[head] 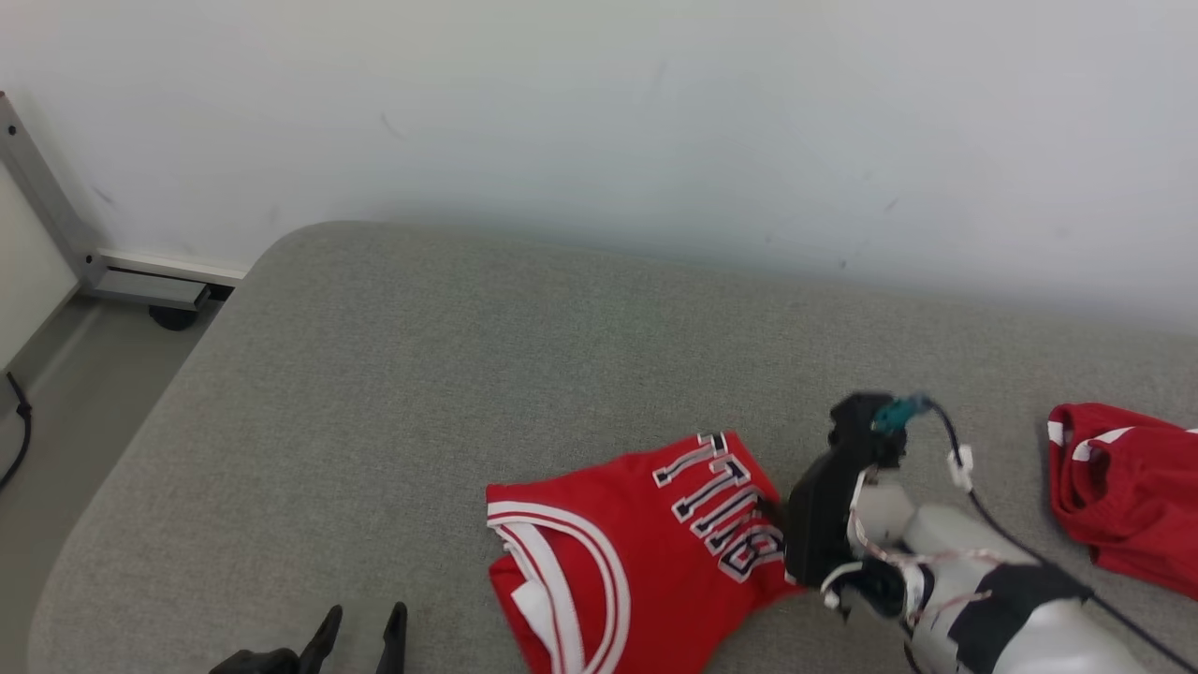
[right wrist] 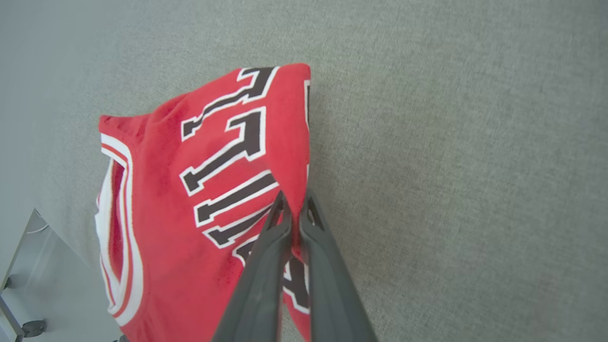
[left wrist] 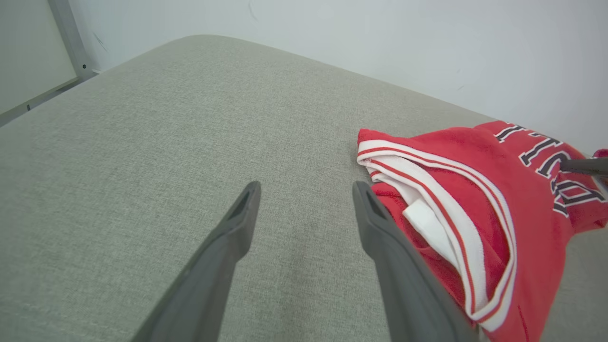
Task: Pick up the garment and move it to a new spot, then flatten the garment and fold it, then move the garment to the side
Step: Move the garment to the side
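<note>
- While it lies folded on the grey padded surface (head: 421,374), the red garment (head: 627,562) sits near the front edge, just right of centre in the head view.
- Its long axis runs from the near edge away toward the white wall (head: 655,112), leaning slightly to the robot's right.
- The white-and-red striped opening (left wrist: 441,190) faces the robot's left; whether it is the neck or an armhole cannot be told.
- Black block letters (right wrist: 228,161) with white outlines run in a row along the garment's right side. Read from the near end outward they appear to spell "BULL", with the rest folded out of sight.
- A white tag (left wrist: 425,223) lies inside the opening; no writing on it can be read.
- The right gripper (right wrist: 294,205) is clamped on the garment's right edge, a ridge of red cloth pinched between its two fingers beside the lettering.
- The left gripper (left wrist: 306,190) has its fingers spread wide and grasps nothing, poised over bare surface just left of the garment.
- A second red cloth (head: 1123,496) with white trim lies crumpled well apart at the far right.
</note>
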You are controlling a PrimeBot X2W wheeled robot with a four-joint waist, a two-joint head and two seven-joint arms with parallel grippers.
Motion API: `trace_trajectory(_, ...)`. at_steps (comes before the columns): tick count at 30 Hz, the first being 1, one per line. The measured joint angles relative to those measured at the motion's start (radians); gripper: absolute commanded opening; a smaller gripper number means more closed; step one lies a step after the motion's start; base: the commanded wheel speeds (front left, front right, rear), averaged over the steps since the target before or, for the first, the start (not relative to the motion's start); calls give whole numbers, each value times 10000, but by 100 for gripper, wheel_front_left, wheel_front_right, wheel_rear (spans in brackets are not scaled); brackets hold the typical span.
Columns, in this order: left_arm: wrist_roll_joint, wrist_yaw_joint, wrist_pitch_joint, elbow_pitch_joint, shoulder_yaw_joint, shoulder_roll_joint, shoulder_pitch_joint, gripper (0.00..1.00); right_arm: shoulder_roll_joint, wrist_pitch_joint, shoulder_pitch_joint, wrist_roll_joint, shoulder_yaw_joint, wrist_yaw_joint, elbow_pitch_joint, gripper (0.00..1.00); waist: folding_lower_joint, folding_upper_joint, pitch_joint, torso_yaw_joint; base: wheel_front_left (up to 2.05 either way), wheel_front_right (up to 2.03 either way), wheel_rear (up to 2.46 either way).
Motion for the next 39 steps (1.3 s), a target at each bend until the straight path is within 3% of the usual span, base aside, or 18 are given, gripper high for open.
trace_trajectory(13,73,-263,-2,75,-121,-94,-217,100,-307,144,-2209,-184,-343,81,1361,0,1,0,329,-90,0,0,0)
trace_trajectory(39,107,-527,0,48,63,-48,-439,100,-1250,-134,-3487,-184,-899,219,3170,0,1,0,977,-1249,0,0,0)
